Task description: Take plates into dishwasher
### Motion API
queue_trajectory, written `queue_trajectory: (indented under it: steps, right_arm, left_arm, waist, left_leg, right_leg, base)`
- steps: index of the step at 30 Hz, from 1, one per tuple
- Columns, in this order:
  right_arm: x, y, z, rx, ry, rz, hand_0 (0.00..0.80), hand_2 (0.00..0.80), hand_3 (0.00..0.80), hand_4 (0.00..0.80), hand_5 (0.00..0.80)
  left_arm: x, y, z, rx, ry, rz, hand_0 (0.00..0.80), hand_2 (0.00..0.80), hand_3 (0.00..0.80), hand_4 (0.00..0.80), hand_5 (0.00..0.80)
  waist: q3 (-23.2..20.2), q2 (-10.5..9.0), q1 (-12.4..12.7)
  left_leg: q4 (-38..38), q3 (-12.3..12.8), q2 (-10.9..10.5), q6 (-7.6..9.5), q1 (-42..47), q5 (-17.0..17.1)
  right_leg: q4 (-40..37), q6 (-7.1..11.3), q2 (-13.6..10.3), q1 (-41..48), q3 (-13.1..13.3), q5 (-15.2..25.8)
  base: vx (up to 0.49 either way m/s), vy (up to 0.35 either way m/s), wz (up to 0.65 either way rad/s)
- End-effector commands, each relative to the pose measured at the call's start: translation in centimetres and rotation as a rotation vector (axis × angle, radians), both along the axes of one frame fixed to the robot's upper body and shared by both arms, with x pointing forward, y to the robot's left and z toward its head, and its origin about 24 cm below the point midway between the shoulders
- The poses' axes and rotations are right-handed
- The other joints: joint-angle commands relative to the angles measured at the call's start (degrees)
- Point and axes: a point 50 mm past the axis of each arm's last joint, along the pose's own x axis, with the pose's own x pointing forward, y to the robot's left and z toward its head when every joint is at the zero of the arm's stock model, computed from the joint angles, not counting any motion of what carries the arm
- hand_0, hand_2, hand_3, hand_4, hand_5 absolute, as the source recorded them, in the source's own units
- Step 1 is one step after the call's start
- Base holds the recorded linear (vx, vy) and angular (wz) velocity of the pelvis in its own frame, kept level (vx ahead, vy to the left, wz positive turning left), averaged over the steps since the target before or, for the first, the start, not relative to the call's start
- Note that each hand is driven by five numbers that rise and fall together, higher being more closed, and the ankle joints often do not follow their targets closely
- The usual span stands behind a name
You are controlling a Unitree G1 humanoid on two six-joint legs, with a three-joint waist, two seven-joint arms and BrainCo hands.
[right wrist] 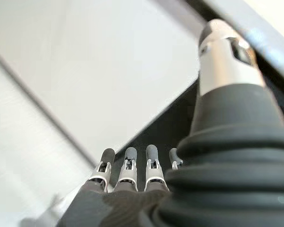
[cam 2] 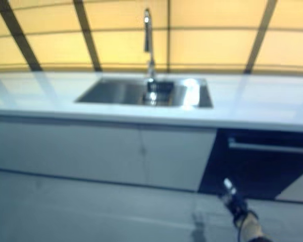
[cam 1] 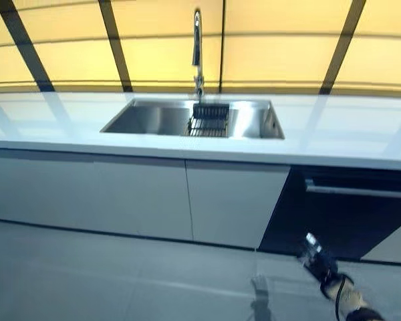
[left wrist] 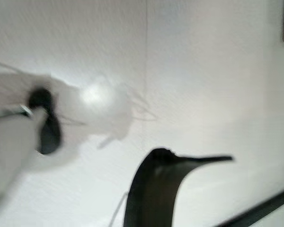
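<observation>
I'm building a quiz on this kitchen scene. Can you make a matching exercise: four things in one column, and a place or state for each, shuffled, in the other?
Things:
1. faucet
2. dish rack
3. dishwasher
4. right hand

Places or states:
A. inside the sink
B. under the countertop, door closed
C. fingers straight, holding nothing
D. upright behind the sink

Pairs: 1-D, 2-A, 3-B, 4-C
</observation>
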Motion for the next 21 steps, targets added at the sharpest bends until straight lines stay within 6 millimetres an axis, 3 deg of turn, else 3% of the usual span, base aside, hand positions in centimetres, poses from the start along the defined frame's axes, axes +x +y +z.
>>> queue_trajectory:
  steps: [1, 2, 4, 9, 10, 13, 21]
  right_arm:
    - [-1.3, 0.5, -1.0, 0.016, -0.005, 0.059, 0.000, 0.000, 0.000, 0.000, 0.000]
    - [-1.6, 0.7, -1.3, 0.024, 0.006, 0.063, 0.000, 0.000, 0.000, 0.000, 0.000]
    - [-4.2, 2.7, -3.7, 0.088, 0.089, 0.058, 0.000, 0.000, 0.000, 0.000, 0.000]
    - [-7.0, 4.7, -5.9, 0.142, 0.194, 0.073, 0.000, 0.000, 0.000, 0.000, 0.000]
    - [-9.3, 5.7, -7.2, 0.163, 0.307, 0.114, 0.000, 0.000, 0.000, 0.000, 0.000]
    - [-11.8, 6.5, -8.4, 0.164, 0.413, 0.163, 0.000, 0.000, 0.000, 0.000, 0.000]
    - [-14.5, 7.1, -9.4, 0.138, 0.556, 0.176, 0.000, 0.000, 0.000, 0.000, 0.000]
  left_arm:
    - [-0.7, -0.2, -0.4, -0.023, 0.027, 0.016, 0.000, 0.000, 0.000, 0.000, 0.000]
    - [-0.8, -0.2, -0.4, -0.028, 0.032, 0.016, 0.000, 0.000, 0.000, 0.000, 0.000]
    - [-1.5, -0.7, -0.9, -0.056, 0.078, 0.028, 0.000, 0.000, 0.000, 0.000, 0.000]
    - [-2.3, -1.6, -1.4, -0.088, 0.134, 0.043, 0.000, 0.000, 0.000, 0.000, 0.000]
    - [-2.9, -2.3, -1.8, -0.109, 0.171, 0.052, 0.000, 0.000, 0.000, 0.000, 0.000]
    - [-3.4, -3.1, -2.1, -0.147, 0.201, 0.042, 0.000, 0.000, 0.000, 0.000, 0.000]
    - [-3.9, -4.6, -2.4, -0.231, 0.207, 0.018, 0.000, 0.000, 0.000, 0.000, 0.000]
  waist:
    - [-1.88, 0.92, -0.37]
    - [-2.12, 0.87, -0.46]
    - [-3.51, 0.67, -1.11]
    - [-4.74, 0.49, -1.98]
    - [-5.48, 0.32, -2.66]
    - [-5.93, 0.35, -3.05]
    - [-5.76, 0.35, -3.33]
  left_leg:
    - [-7.11, 1.18, -1.22, 3.76, 2.70, 1.71]
    - [-7.50, 1.22, -1.18, 3.72, 2.92, 1.86]
    - [-10.34, 1.34, -1.00, 3.29, 4.16, 3.07]
    - [-12.46, 1.69, -0.83, 2.87, 5.17, 3.86]
    - [-12.59, 2.11, -0.70, 2.91, 5.54, 3.72]
    - [-12.45, 2.41, -0.68, 3.06, 5.74, 3.59]
    - [-12.51, 2.44, -0.78, 3.49, 6.53, 3.13]
  right_leg:
    - [-1.68, -2.87, 3.92, 0.68, 0.33, -0.42]
    - [-1.98, -2.84, 4.00, 0.86, 0.32, -0.32]
    - [-4.19, -2.61, 4.57, 1.93, 0.15, 0.60]
    - [-6.40, -2.42, 4.98, 2.94, -0.09, 1.47]
    - [-6.42, -2.41, 5.04, 3.25, -0.09, 1.29]
    - [-6.10, -2.50, 4.99, 3.44, -0.14, 0.94]
    - [-5.68, -2.14, 4.75, 3.97, -0.28, 0.64]
  base:
    - [0.048, 0.027, -0.01]
    - [0.056, 0.035, -0.07]
    - [0.054, 0.034, -0.05]
    - [0.023, 0.019, -0.01]
    - [0.059, 0.049, -0.02]
    - [0.018, 0.015, 0.00]
    - [0.000, 0.000, 0.00]
